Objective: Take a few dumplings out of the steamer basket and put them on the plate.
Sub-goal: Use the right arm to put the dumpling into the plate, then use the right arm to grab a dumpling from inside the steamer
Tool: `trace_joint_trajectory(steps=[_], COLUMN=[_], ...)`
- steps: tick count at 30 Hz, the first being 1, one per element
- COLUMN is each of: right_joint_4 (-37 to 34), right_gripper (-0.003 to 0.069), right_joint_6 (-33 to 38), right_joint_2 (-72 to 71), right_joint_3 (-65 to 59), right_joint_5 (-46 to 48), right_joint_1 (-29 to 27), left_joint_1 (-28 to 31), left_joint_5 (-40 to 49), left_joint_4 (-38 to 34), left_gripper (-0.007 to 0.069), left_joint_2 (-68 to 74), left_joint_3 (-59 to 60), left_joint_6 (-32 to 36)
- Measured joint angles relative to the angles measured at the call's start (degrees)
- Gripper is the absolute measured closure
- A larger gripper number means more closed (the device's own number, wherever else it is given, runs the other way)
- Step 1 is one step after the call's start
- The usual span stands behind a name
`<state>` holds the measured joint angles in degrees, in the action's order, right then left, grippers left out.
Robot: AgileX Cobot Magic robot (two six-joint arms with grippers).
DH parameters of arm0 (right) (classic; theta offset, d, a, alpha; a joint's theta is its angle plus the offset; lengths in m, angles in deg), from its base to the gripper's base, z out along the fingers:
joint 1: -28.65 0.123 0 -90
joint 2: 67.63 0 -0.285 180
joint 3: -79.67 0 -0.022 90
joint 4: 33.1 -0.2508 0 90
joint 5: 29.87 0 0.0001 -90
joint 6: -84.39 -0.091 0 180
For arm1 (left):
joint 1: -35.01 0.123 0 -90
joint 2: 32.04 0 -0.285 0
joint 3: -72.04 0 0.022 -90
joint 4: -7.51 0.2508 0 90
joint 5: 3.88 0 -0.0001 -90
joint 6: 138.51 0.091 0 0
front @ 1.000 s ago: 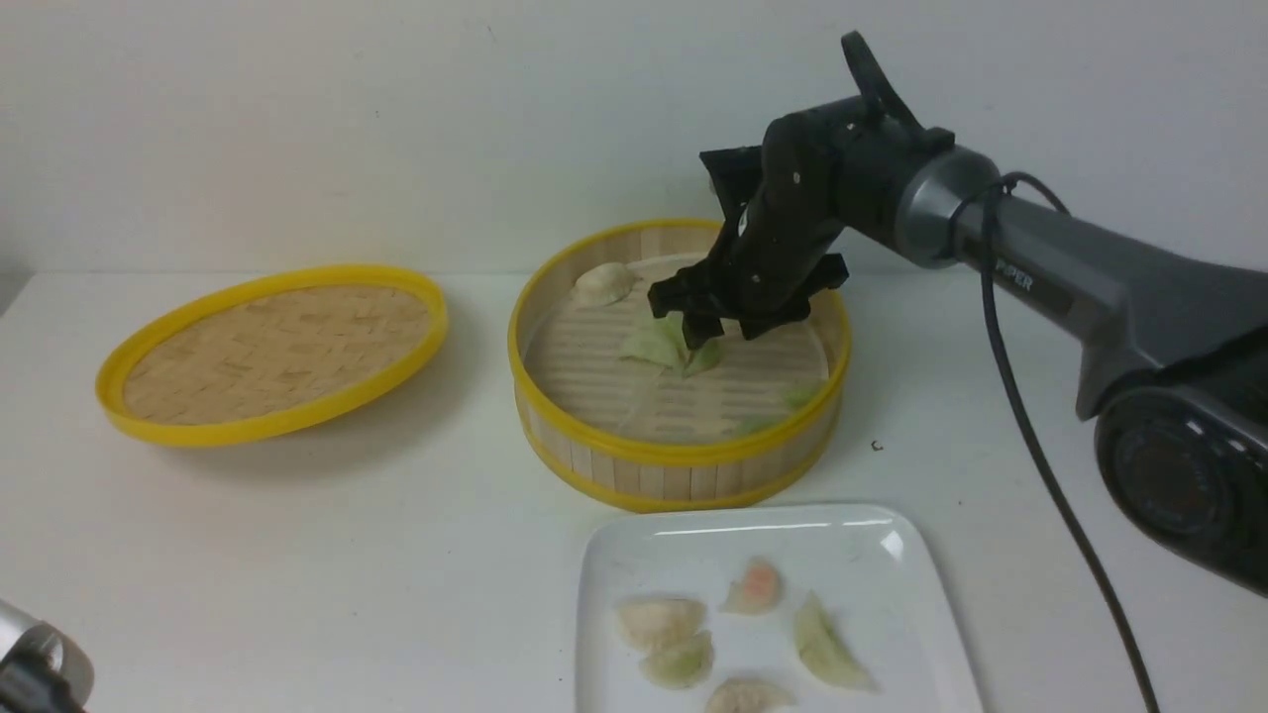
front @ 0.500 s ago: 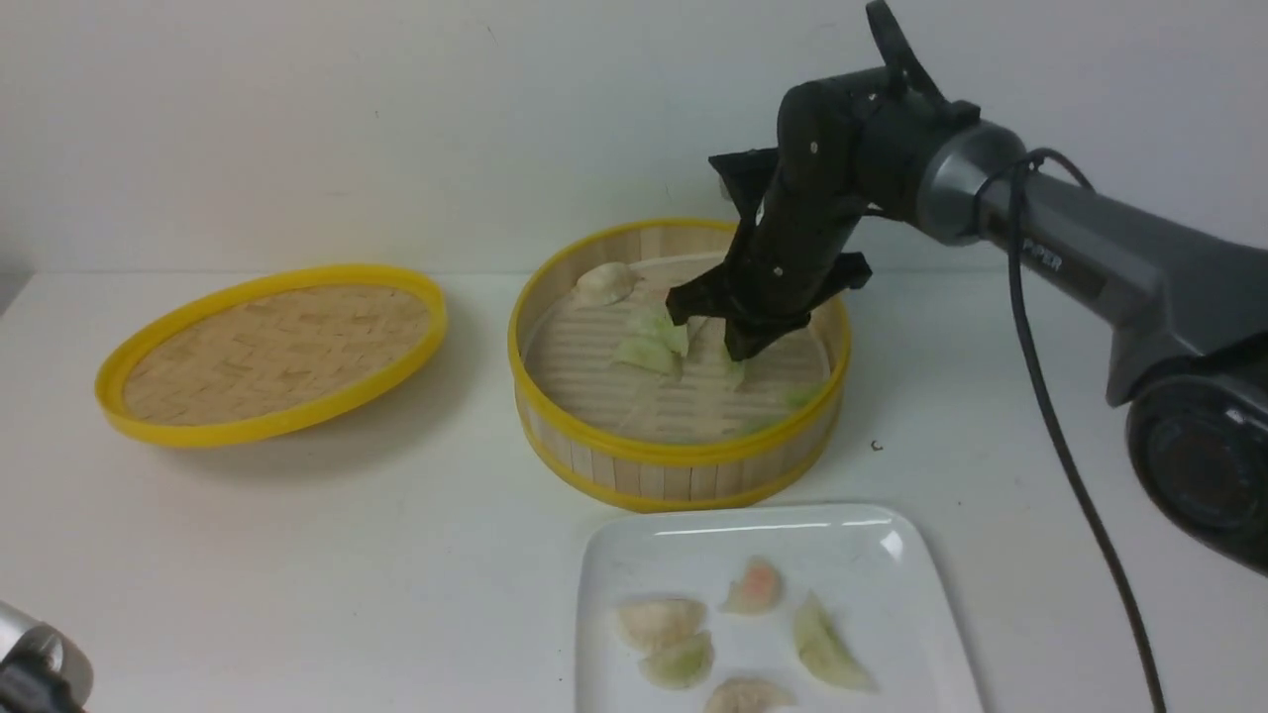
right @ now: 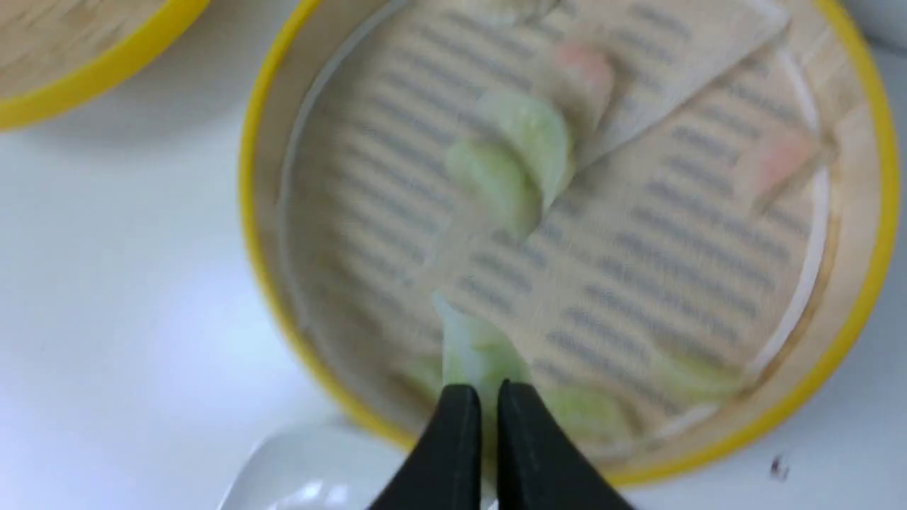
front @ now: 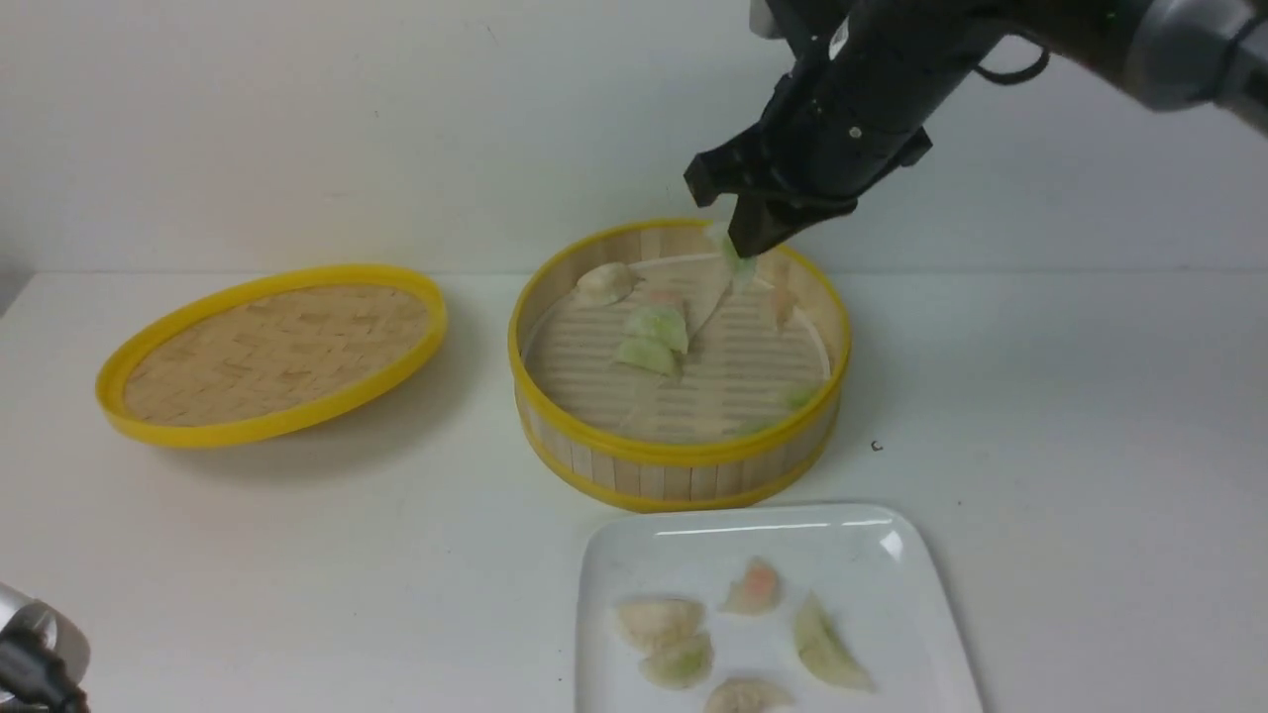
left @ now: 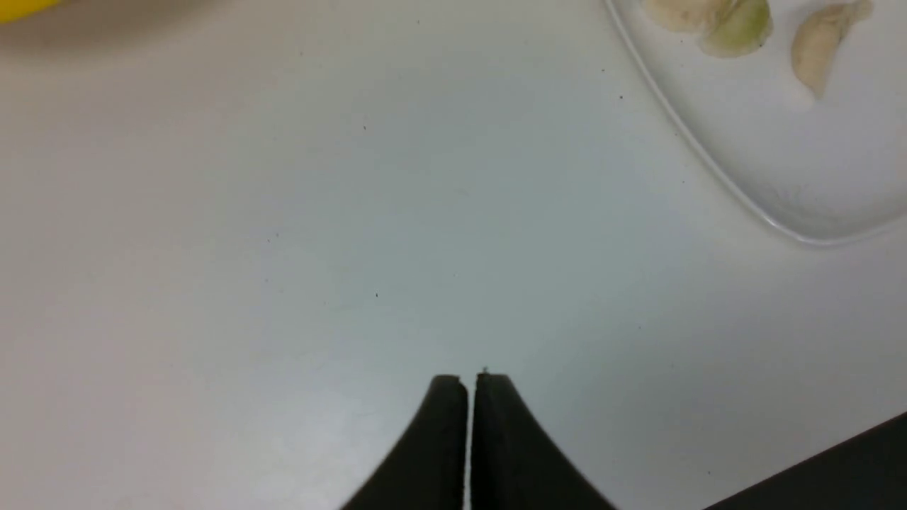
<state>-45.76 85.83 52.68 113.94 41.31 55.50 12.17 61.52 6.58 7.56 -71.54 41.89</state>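
The steamer basket (front: 684,463) stands mid-table and holds several dumplings, among them two green ones (front: 652,339) and a cream one (front: 606,283). My right gripper (front: 745,248) hangs above the basket's far side, shut on a pale green dumpling (right: 476,348), which also shows in the front view (front: 737,259). The white plate (front: 897,564) in front of the basket carries several dumplings (front: 662,620). My left gripper (left: 471,379) is shut and empty over bare table beside the plate's corner (left: 779,212).
A shallow woven lid (front: 272,349) with a yellow rim lies left of the basket. A flat bamboo strip runs across the basket's floor. The left arm's wrist (front: 30,663) sits at the front left corner.
My right gripper has closed on a green dumpling in the basket and risen with it, well above the rim. The left arm has not moved.
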Motion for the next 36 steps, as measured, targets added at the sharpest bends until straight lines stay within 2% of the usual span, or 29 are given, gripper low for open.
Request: trace_joint_trajectory(steps=[7, 12, 15, 18, 19, 20, 21, 22, 24, 31, 36], right_joint_4=[-2.06, -2.06, -2.1, -1.02, -0.87, 0.9, 1.22, 4.5, 9.57, 13.98, 15.51], right_gripper=[0.0656, 0.0635, 0.0545, 0.0431, 0.0423, 0.0364, 0.0349, 0.0293, 0.0251, 0.0225, 0.0225], right_joint_6=[1.62, 0.38, -0.43, -1.81, -1.82, -2.02, -2.02, -2.02, -2.02, 0.71, 1.82], right_joint_2=[-5.93, -3.54, -1.04, -0.67, -0.67, -0.67, -0.67, -0.63, 0.04, 10.82, 16.56], right_joint_3=[-20.86, -28.47, -29.12, -26.39, -26.05, -22.32, -21.78, -17.01, -9.6, 8.48, 10.23], right_joint_5=[0.0, -0.14, -0.61, -0.67, -0.67, -0.62, -0.62, -0.62, -0.62, -0.63, -0.17], right_joint_1=[5.88, 8.17, 8.66, 8.66, 8.66, 8.66, 8.66, 8.66, 8.49, 4.93, 4.34], left_joint_1=[0.0, 0.0, 0.0, 0.0, 0.0, 0.0, 0.0, 0.0, 0.0, 0.0, 0.0], left_joint_5=[-2.26, -2.94, -2.98, -3.04, -3.04, -3.04, -3.04, -3.04, -3.04, -3.04, -2.09], left_joint_4=[0.07, 0.11, 0.17, 0.17, 0.17, 0.17, 0.17, 0.17, 0.28, 0.28, 0.33], left_gripper=[0.0631, 0.0631, 0.0631, 0.0631, 0.0631, 0.0631, 0.0631, 0.0631, 0.0631, 0.0631, 0.0631], left_joint_2=[0.0, 0.0, 0.0, 0.0, 0.0, 0.0, 0.0, 0.0, 0.0, 0.0, 0.0], left_joint_3=[0.11, 0.11, 0.11, 0.11, 0.11, 0.11, 0.11, 0.11, 0.11, 0.11, 0.11], left_joint_6=[0.0, 0.0, 0.0, 0.0, 0.0, 0.0, 0.0, 0.0, 0.0, 0.0, 0.0])
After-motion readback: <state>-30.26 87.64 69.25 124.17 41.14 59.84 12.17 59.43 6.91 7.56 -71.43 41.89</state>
